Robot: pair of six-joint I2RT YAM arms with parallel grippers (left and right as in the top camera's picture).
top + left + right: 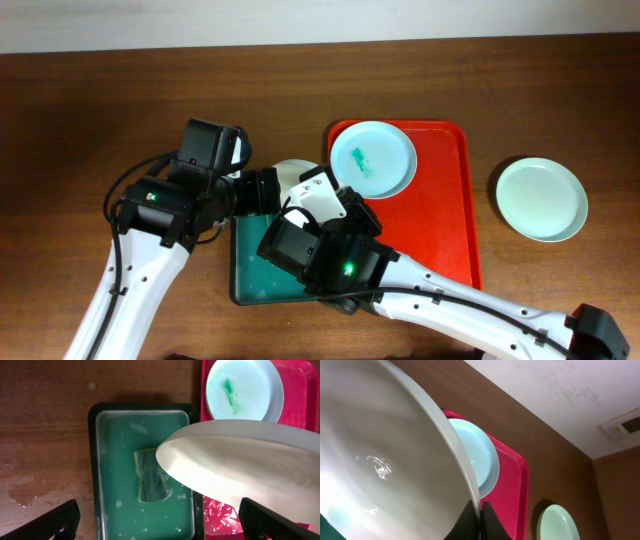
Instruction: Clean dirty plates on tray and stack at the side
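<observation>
From overhead the held plate shows only as a pale sliver under the two arms, which also cover much of the green tray and all of its sponge, while the right wrist view blurs that plate and crops it at left and bottom.

Legend: no text, label, brand name, number or sign can be read in the overhead view or in either wrist view.
</observation>
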